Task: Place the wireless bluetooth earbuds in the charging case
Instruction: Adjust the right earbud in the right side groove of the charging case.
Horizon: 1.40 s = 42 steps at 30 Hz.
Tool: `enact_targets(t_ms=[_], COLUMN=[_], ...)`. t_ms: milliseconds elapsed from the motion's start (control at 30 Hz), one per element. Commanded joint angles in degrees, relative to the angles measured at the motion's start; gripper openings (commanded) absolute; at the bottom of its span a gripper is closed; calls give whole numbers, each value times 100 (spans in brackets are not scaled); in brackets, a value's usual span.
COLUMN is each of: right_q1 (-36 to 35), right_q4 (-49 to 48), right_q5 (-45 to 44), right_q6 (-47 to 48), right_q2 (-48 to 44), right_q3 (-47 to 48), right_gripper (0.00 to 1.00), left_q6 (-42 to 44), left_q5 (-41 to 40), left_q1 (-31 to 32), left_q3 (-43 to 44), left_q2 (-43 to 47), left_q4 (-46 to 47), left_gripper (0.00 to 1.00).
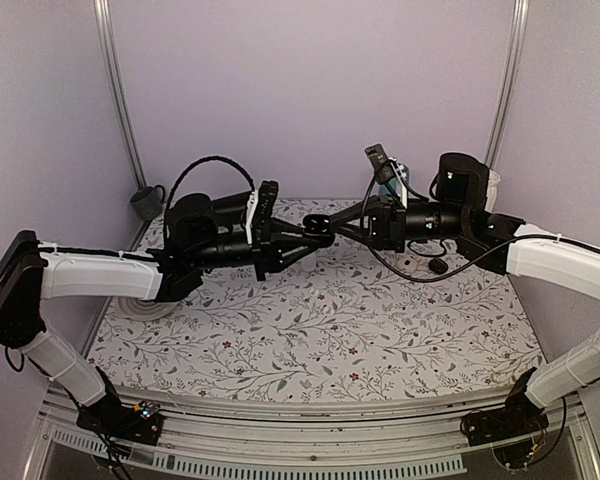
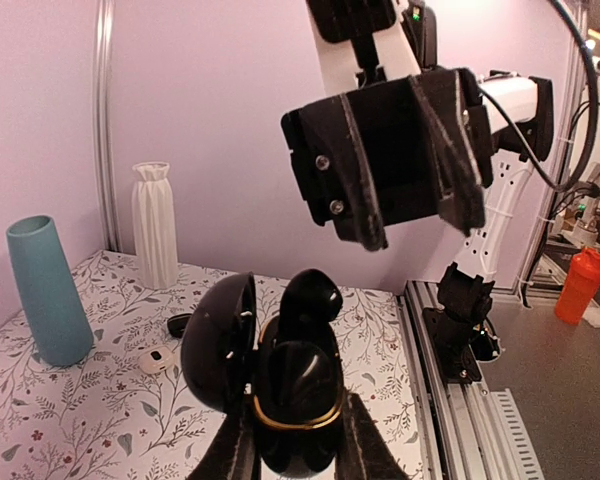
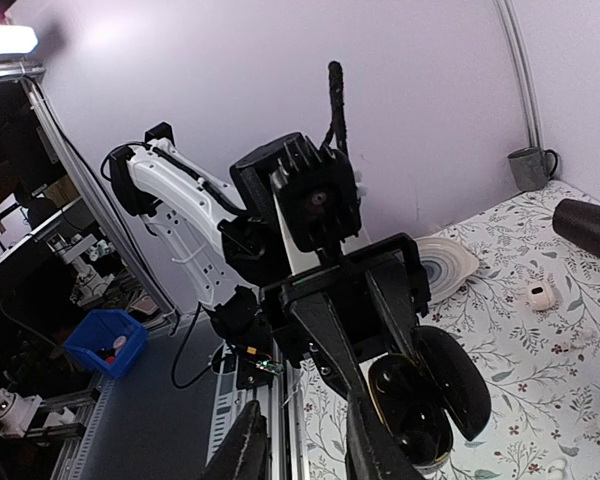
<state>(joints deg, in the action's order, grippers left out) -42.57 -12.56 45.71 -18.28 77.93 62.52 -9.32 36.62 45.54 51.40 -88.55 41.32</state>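
Facing the open charging case [image 2: 298, 395] (teal vase [image 2: 48, 290] beyond) hangs the right gripper [image 2: 417, 225].

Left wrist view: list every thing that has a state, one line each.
charging case: lid open, held above the table
left gripper: shut on the charging case
right gripper: fingers apart, nothing between them
teal vase: upright
white vase: upright
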Motion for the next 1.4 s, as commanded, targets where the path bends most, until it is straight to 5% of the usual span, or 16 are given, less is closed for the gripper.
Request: enact_targets(t_ms=[0,233,1367], right_q1=[110,135,141], right_q4=[481,588,582], right_q5=[-261,-258,-431], right_q6=[361,452,339], right_q2=[-265,-322,166], right_q3=[-219,-318,200], right_gripper=[23,14,13], left_q6=[61,53,45], left_q5=[27,53,310], left_q1=[71,69,84], left_q3=[55,72,105], left_q2=[119,118,75], left_q4=[166,157,148], left_gripper=[0,0,0])
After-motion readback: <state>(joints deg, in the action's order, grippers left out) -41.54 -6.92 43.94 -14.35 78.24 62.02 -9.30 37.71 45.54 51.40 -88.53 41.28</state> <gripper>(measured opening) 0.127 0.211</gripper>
